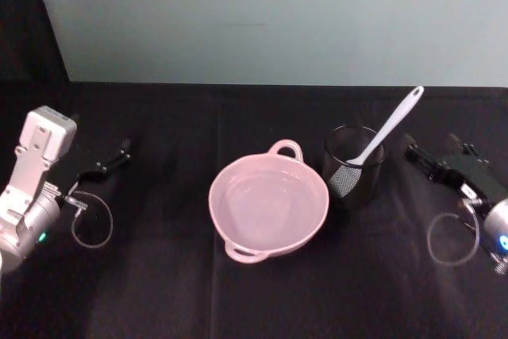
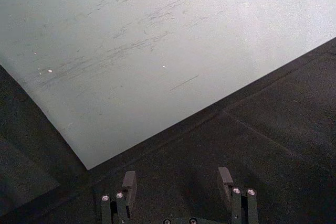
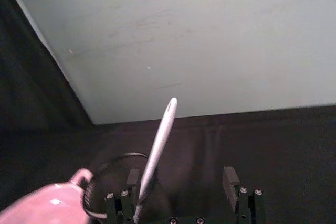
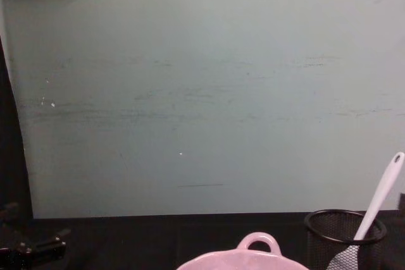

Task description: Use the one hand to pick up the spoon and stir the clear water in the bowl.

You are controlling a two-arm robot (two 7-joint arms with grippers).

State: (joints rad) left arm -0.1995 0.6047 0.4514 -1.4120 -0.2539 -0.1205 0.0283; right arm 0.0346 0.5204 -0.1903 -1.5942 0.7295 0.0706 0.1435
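right hand (image 3: 180,176) spread, empty | left hand (image 2: 177,174) spread, parked | white spoon (image 1: 386,131) leaning in mesh cup (image 1: 355,174) | glossy pink bowl (image 1: 225,190)

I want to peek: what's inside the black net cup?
A white plastic spoon stands head-down inside the black wire-mesh cup, handle leaning out. Its floor is too dark to see.

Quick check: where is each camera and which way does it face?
Head: high, looking down at bowl, spoon in mesh cup; left end effector and right end effector flank them.
Chest: low, facing the wall; bowl rim, cup, left end effector at bottom.
Left wrist: behind its open end effector, facing table and wall.
Right wrist: behind its open end effector, facing spoon and cup.
Shared: head, chest, right wrist all show the spoon.
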